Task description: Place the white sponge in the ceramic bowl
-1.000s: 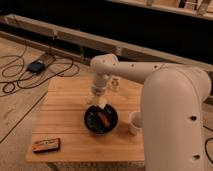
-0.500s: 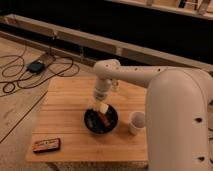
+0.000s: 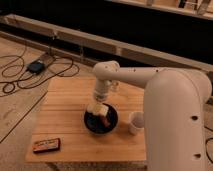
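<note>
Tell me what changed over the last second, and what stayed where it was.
The arm swung slightly rightward, keeping the gripper low over the ceramic bowl with its fingers open, above the bowl's rear rim. The bowl, white cup and black-and-orange bar kept their places on the wooden table.

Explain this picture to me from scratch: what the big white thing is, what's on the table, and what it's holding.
The big white shape is a robot arm, seen from a single camera looking down at a wooden table. At the arm's end is its gripper, a two-fingered hand, hanging just over a black bowl. The gripper is open and holding nothing, above the bowl. Something orange lies in the bowl. A white cup stands right of the bowl, and a black-and-orange bar lies near the table's front left corner.
</note>
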Robot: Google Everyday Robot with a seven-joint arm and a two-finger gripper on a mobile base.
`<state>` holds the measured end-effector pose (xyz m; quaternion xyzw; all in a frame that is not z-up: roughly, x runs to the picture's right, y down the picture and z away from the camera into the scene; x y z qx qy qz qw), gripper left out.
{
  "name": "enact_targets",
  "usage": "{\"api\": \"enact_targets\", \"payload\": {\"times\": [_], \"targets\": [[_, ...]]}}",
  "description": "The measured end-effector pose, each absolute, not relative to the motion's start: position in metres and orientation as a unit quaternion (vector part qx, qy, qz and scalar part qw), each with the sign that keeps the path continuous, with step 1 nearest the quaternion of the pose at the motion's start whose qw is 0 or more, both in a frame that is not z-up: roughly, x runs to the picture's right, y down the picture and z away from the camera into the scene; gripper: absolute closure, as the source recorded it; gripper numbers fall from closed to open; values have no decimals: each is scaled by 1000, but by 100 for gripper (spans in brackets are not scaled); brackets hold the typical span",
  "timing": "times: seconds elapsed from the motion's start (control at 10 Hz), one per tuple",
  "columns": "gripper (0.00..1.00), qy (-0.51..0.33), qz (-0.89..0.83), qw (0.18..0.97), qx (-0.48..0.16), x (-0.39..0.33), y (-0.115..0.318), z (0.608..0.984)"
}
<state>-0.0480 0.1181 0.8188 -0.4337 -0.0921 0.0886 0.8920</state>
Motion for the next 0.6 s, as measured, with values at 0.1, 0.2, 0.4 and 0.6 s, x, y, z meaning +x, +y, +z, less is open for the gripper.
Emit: {"api": "enact_targets", "payload": {"times": [0.1,0.2,0.4,0.6], "targets": [[20,-94,88,892,-433,-49,116,820],[20,-93,86,893,-432,-49,114,822],[20,-93,82,894,-430,-51,107,827],[20,-92,81,894,-431,-51,106,828]]}}
